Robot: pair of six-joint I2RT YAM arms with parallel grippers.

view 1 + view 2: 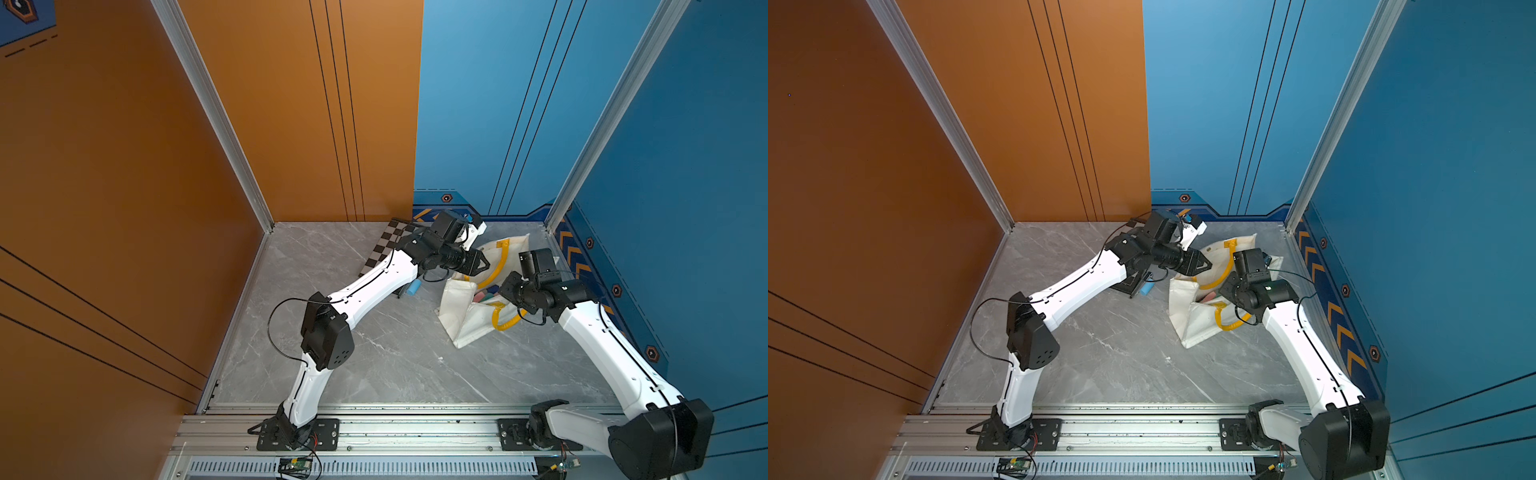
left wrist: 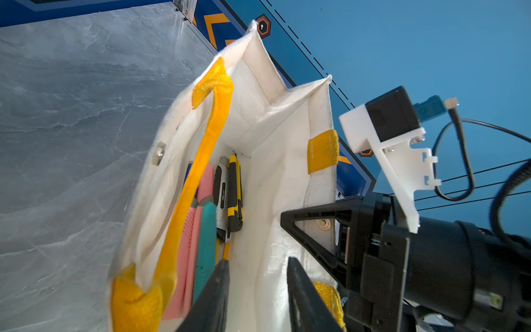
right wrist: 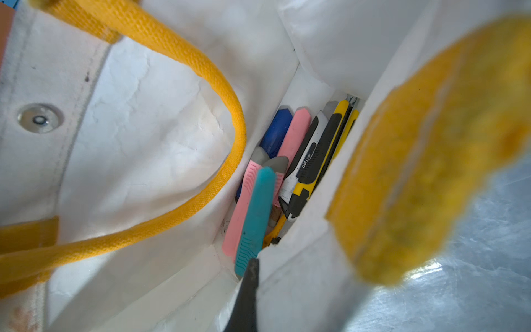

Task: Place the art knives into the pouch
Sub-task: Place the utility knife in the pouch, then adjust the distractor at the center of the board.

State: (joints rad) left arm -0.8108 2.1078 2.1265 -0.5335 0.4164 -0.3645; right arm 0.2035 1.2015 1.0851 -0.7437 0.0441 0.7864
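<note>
Left arm (image 1: 370,286), right arm (image 1: 598,332): white shells, black joints, black cables; left end effector (image 1: 485,263) black, triangular

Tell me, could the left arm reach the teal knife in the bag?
Probably yes: the right gripper holds the pouch open, and the part-open left gripper hangs high above the teal knife.
</note>
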